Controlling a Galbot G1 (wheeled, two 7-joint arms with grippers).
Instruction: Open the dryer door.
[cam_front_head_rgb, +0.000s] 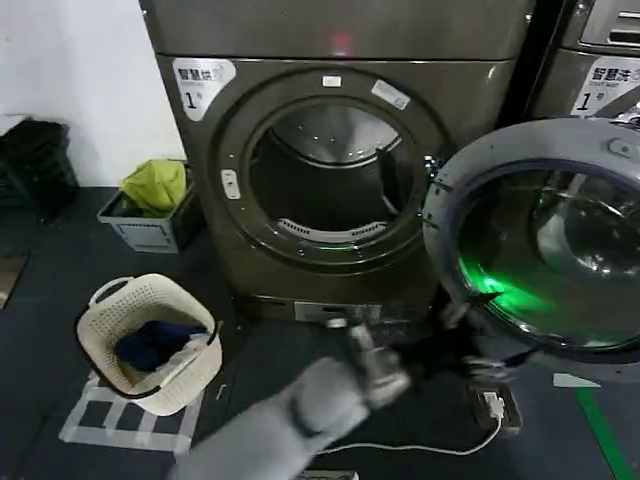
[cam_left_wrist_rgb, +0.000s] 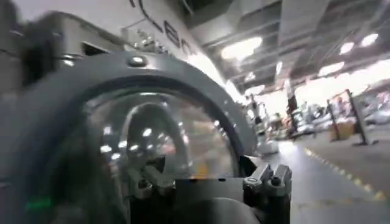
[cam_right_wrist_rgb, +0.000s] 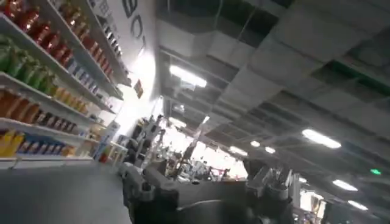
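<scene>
Item 1, the big bronze-grey metal front-loading dryer (cam_front_head_rgb: 340, 160): stands centre against the white wall, white "1" sticker at its upper left, round drum mouth fully exposed. Risk judged low; the machine itself is not likely to shift.

Item 2, the large round dryer door (cam_front_head_rgb: 545, 245) with dark glass and grey plastic inner rim: swung out to the dryer's right, inner face toward the head camera, so the opening looks essentially done. Risk: the door could rebound toward the drum mouth if released abruptly, or be pushed past its hinge limit by further sweep. Its right edge runs off the head view; the hinge is hard to make out.

Item 3, the left gripper (cam_left_wrist_rgb: 207, 182): held just beside the door's inner glass in the left wrist view. Fingers (cam_left_wrist_rgb: 268, 179) blurred, but parted. Risk: a finger snagging the rim on withdrawal and dragging the door back. Contact with the door cannot be confirmed.

Item 4, the right gripper (cam_right_wrist_rgb: 207, 189): pointed up toward a ceiling and shelves, apparently idle; finger state cannot be told.

Item 5, a white woven laundry basket (cam_front_head_rgb: 150, 345) on the dark floor, left of the dryer, well apart from the door

Item 6, a white cable (cam_front_head_rgb: 420, 447) on the floor below the door; a possible snag
</scene>
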